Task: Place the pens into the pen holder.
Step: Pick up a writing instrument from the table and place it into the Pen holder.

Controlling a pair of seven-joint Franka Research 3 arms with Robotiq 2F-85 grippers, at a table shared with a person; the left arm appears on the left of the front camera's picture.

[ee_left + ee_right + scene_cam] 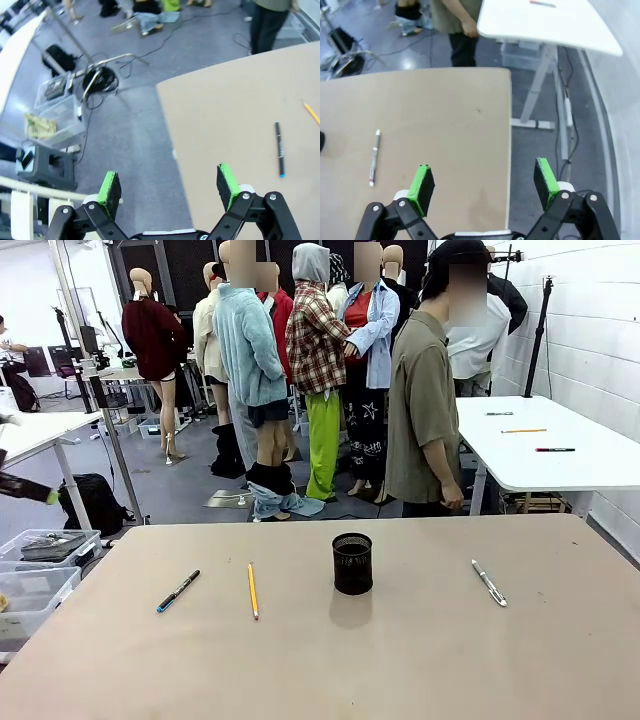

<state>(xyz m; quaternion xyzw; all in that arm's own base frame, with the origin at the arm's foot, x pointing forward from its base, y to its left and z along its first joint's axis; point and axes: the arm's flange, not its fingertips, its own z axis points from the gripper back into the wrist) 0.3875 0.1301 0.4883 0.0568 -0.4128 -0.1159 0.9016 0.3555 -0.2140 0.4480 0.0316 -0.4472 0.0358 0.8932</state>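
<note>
Both our pincers, left (170, 187) and right (485, 186), hang released; pens (178, 591) lie around the pen holder (352, 563) on the surface (420, 660).

We see the pen holder (352, 563) standing near the middle of our table (420, 670), the pencil (253, 590) lying to its left and the leftmost pen (178, 591) farther left still. The third pen (489, 582) lies well apart on the holder's right, and a person (425, 400) stands beyond the far edge.

Dark pen (178, 591), yellow pencil (253, 590), whitish pen (489, 583) lie flat, flanking upright pen holder (352, 563).
</note>
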